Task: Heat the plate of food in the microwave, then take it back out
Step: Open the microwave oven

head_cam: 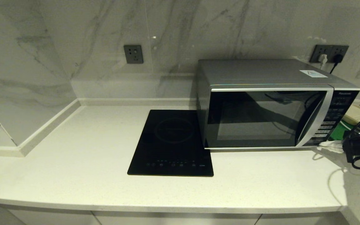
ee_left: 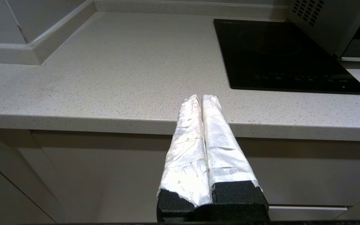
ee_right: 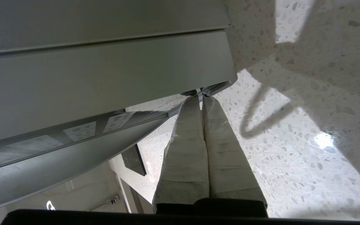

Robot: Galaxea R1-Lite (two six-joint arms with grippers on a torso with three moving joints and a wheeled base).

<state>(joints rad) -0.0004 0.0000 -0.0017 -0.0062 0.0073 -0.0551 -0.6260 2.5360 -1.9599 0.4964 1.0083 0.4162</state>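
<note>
The silver microwave stands on the counter's right half with its dark glass door closed. The glass shows only reflections. The plate of food is out of view in every frame. My right gripper is at the microwave's lower right front corner, just under the button panel. Its taped fingers are pressed together with nothing between them. In the right wrist view the right gripper has its tips at the bottom edge of the microwave. My left gripper is shut and empty, hanging at the counter's front edge, left of the cooktop.
A flat black induction cooktop lies directly left of the microwave. A beige tray over a green tray sits right of the microwave, behind my right arm. A black cable runs to the wall socket. White counter stretches left.
</note>
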